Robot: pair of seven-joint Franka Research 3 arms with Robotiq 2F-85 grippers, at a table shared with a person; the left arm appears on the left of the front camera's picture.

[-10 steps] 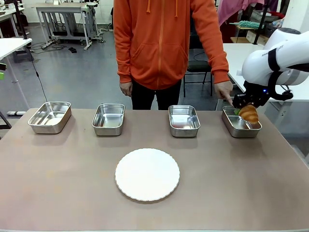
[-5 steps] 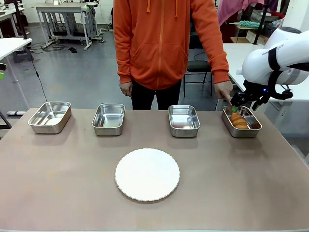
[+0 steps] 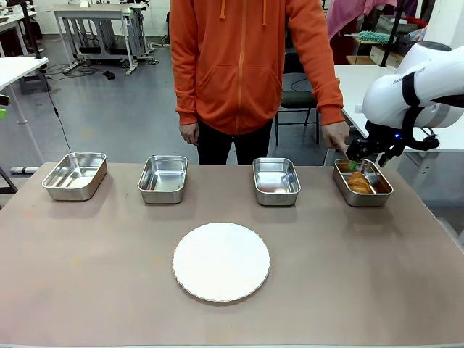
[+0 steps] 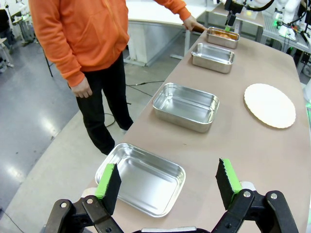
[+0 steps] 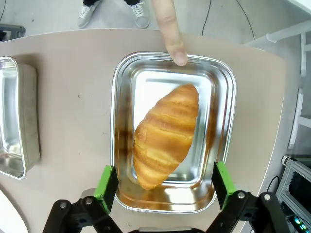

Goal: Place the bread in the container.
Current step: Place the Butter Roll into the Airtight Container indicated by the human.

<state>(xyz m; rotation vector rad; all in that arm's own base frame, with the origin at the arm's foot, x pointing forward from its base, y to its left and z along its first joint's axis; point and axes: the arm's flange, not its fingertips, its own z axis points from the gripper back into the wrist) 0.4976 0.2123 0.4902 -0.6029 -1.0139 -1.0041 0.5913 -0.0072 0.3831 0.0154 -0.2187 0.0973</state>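
The golden-brown croissant [image 5: 165, 136] lies loose inside the rightmost steel tray [image 5: 223, 111], also seen as the bread [image 3: 358, 181] in the container [image 3: 381, 192] at the table's far right. My right gripper [image 5: 165, 187] hovers open above it, green pads apart on either side; from the front the right gripper [image 3: 357, 163] hangs just over the tray's back edge. A person's finger [image 5: 169, 34] touches the tray's far rim. My left gripper [image 4: 167, 182] is open to the left of the leftmost tray [image 4: 141, 178], holding nothing.
Three more steel trays stand in a row: far left [image 3: 75, 175], left of centre [image 3: 163, 178], right of centre [image 3: 275, 180]. A round white scalloped plate [image 3: 221, 261] sits mid-table. The person in an orange hoodie [image 3: 246, 65] stands at the far edge.
The right gripper carried the croissant over the rightmost tray, opened and let it drop in; the croissant now lies in the tray and the gripper has lifted slightly.
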